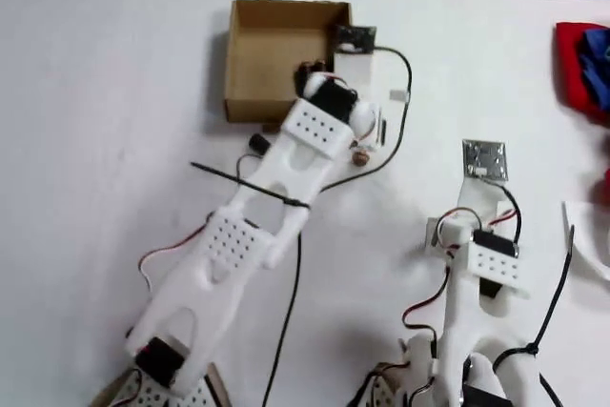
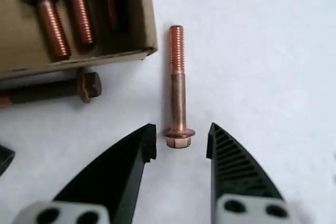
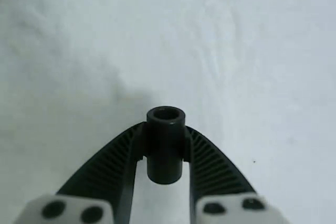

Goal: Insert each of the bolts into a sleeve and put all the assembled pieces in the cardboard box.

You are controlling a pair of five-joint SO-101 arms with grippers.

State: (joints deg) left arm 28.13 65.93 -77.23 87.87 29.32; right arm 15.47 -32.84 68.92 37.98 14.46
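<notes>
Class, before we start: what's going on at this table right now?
The left gripper is open, its tips either side of the head of a bare bolt lying on the table beside the cardboard box. The right gripper holds a black sleeve. Sleeved bolts lie in the box; one more bare bolt lies just outside it.

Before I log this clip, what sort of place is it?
Probably a robotics test bench or lab: a white table, a cardboard box with sleeved bolts, a loose copper bolt at the open left gripper, and a black sleeve clamped in the right gripper.
</notes>
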